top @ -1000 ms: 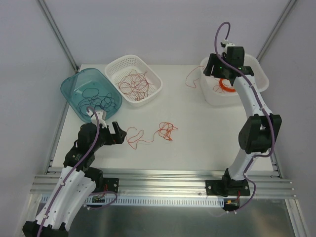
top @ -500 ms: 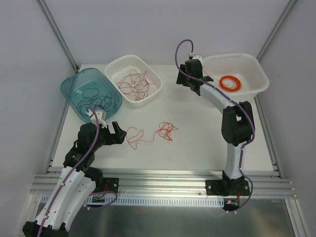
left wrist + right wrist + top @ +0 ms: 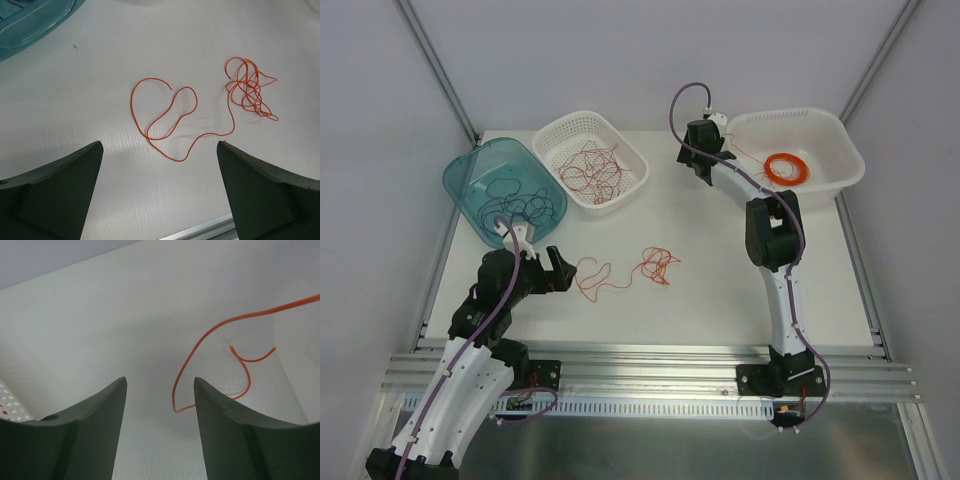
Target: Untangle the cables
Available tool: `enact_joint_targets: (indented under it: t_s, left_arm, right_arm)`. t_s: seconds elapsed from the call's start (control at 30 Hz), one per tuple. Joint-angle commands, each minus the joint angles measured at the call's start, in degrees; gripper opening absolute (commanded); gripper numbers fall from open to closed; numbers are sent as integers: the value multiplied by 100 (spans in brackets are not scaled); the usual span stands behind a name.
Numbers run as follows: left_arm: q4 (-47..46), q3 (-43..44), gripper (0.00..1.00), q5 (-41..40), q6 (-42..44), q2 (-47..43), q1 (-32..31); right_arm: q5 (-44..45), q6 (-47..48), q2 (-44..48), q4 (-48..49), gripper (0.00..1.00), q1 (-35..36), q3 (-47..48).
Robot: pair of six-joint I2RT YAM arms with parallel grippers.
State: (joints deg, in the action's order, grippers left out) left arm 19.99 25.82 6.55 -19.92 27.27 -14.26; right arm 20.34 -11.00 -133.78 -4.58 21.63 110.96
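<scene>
Some orange cables point(image 3: 247, 95) lie knotted on the table point(image 3: 75, 100), right in front of the left claw point(image 3: 159, 145), which is wide and empty, I think ready to grab. The right claw point(image 3: 159, 380), spread and empty too, points at an orange strand point(image 3: 210, 332) hanging off the white tub point(image 3: 830, 135).

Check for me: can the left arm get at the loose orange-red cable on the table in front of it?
Probably yes. The left gripper is open and points at the orange-red cable, which lies flat on the table just ahead, with nothing between them.
</scene>
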Motion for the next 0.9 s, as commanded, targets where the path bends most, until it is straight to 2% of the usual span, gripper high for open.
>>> enact_joint_targets:
  t_s: [0.0, 0.07, 0.17, 0.2, 0.27, 0.33, 0.6, 0.77, 0.87]
  left_arm:
    - [-65, -42, 99, 93, -29, 33, -15]
    - [-65, -42, 99, 92, -21, 68, -15]
    - [-65, -34, 99, 101, -20, 121, -15]
    - [-65, -34, 99, 84, -12, 138, -15]
    - [-65, -34, 99, 66, -12, 130, -15]
    - [-65, -34, 99, 66, -12, 139, -15]
    - [-74, -25, 99, 57, -3, 147, -15]
    - [-74, -16, 99, 92, -3, 147, -15]
    - [-65, -7, 99, 145, 6, 147, -15]
  right_arm:
    - [67, -322, -131, 229, 58, -115, 313]
    - [-100, -332, -175, 282, 53, -159, 313]
    - [-267, -253, -140, 370, 36, -194, 260]
    - [-433, -218, -18, 440, 23, -185, 208]
    - [-679, -95, 167, 729, 7, -185, -3]
    - [-855, 27, 534, 757, 1, -150, -135]
    - [-1067, 783, 2109, 485, 1, -167, -645]
    - [-1093, 934, 2978, -25, 1, -545, -733]
    - [-1076, 776, 3190, -148, 1, -931, -935]
